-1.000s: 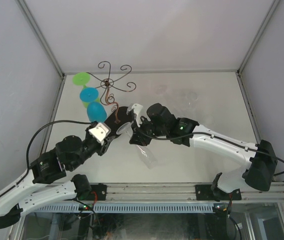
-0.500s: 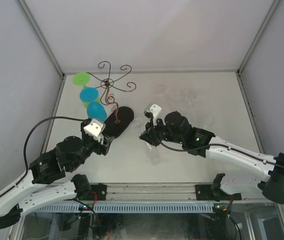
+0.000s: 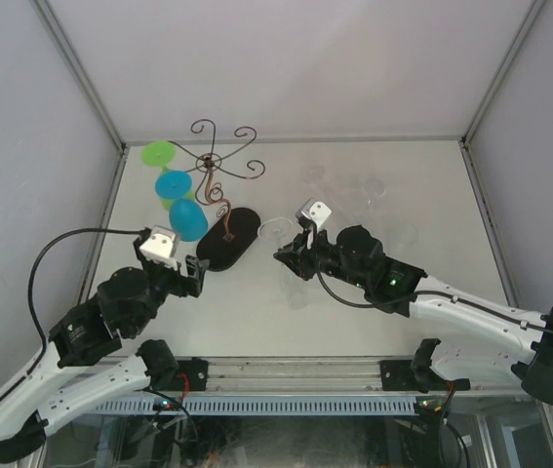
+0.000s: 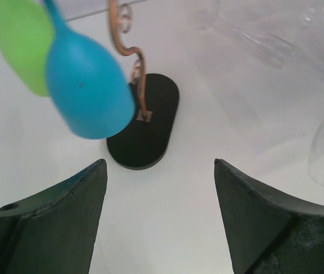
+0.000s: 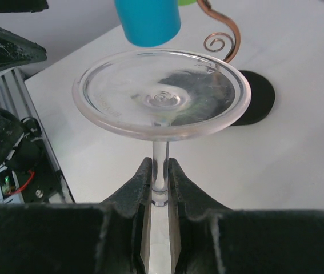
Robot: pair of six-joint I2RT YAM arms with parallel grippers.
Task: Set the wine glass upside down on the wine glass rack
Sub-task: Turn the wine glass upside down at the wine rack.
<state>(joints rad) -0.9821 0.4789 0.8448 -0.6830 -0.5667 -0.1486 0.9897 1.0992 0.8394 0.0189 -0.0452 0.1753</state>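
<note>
Wine glass (image 5: 160,100) is clear, and its thin stem is pinched tight in the right claw (image 5: 160,169). The two dark fingers (image 5: 133,194) squeeze the stem from both sides. The glass is upside down in the grip, with its round foot turned up. It is near the rack's black base (image 3: 229,239) but is not hanging on the rack.

The left claw (image 4: 159,171) is wide open and holds nothing. It points at the black base from the near side.

A second ago the left claw was right up by the glass and the right claw, over the black base. Now it has pulled back toward its own corner and opened wider. The right claw has moved a little to the right with the glass, and it is just as tight on the stem as before.

A blue glass (image 3: 188,219) and a green glass (image 4: 19,51) hang upside down on the left side of the rack. Some other clear glasses (image 3: 374,190) sit farther back.

The table (image 3: 403,322) is white. Pale grey walls (image 3: 286,68) stand around it, with metal bars (image 3: 81,73) in the corners.
</note>
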